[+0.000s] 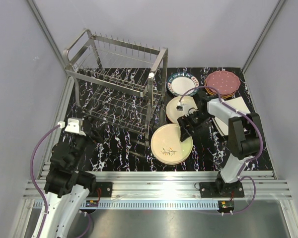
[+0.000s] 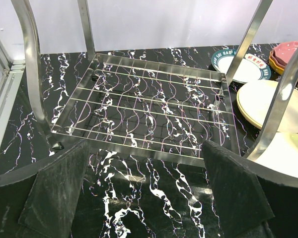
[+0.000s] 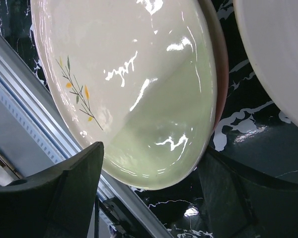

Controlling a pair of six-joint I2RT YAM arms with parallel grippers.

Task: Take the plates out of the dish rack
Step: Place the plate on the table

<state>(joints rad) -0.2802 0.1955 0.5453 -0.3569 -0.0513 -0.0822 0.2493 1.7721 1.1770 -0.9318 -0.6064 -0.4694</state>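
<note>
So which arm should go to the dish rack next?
Left. The left gripper, open, faces the lower shelf of the dish rack up close; the right gripper hangs open over a cream plate. The rack looks empty, though.

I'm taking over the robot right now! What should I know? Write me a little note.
Left gripper: open, empty, facing the dish rack's lower shelf.
Right gripper: open, over the leaf-sprig cream plate at the front.
Dish rack: no plates visible in it.
Other plates, on the table right of the rack: patterned-rim plate, maroon plate, plain cream plate, square plates under the right arm.
Done: unloading looks finished.
Left: probably nothing but backing the arms off.
</note>
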